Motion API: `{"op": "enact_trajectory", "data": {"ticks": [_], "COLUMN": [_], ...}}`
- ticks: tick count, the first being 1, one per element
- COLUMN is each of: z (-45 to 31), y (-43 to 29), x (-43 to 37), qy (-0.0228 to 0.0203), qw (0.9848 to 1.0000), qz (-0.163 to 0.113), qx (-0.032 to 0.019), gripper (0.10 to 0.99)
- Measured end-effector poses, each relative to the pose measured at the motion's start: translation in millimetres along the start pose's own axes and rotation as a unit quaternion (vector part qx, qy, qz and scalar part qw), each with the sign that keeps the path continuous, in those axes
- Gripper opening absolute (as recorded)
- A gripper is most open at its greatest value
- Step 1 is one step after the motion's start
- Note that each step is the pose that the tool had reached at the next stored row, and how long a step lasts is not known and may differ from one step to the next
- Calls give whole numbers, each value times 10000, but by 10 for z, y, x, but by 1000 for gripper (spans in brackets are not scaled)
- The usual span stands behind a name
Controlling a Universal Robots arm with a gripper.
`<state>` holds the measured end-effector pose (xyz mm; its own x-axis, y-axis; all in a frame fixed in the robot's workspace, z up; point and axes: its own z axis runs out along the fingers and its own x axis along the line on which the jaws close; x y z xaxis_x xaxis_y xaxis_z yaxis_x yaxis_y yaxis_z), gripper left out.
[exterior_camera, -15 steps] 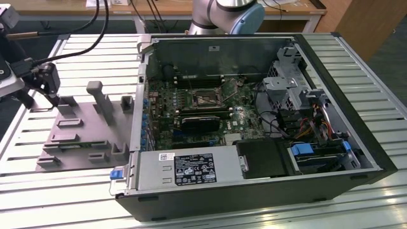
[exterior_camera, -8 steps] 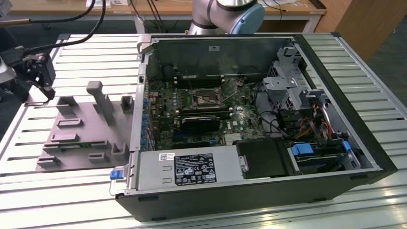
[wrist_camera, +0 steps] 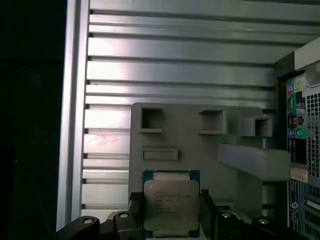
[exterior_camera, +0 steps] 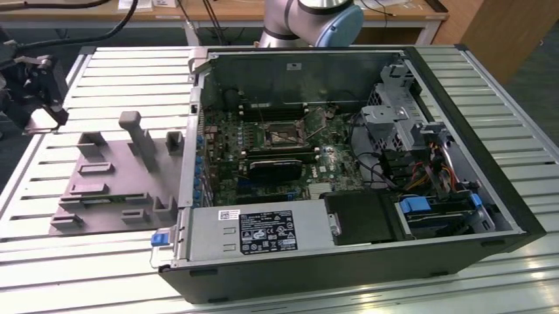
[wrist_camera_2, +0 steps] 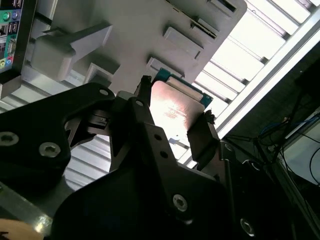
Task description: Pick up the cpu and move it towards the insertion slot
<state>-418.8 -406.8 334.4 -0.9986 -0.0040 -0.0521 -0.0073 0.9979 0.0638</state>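
- gripper (exterior_camera: 44, 114): exterior view's far left, by the slatted table's (exterior_camera: 114, 78) edge; fingers (wrist_camera: 207, 212) clamped on opposite edges of the cpu (wrist_camera: 171, 205)
- cpu: silvery top up, seen against the grey fixture (exterior_camera: 105, 176) in both wrist views
- open computer case (exterior_camera: 489, 196): just right of the fixture
- insertion slot (exterior_camera: 281, 133): on the board inside the case, well apart from the cpu
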Motion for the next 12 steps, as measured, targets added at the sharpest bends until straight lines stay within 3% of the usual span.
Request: {"op": "enact_trajectory", "data": {"ticks": [12], "z": [-370], "y": [25], "x": [-19], "qy": [-57], "qw": [10000], "qz": [-4], "qx": [0], "gripper": [537]}}
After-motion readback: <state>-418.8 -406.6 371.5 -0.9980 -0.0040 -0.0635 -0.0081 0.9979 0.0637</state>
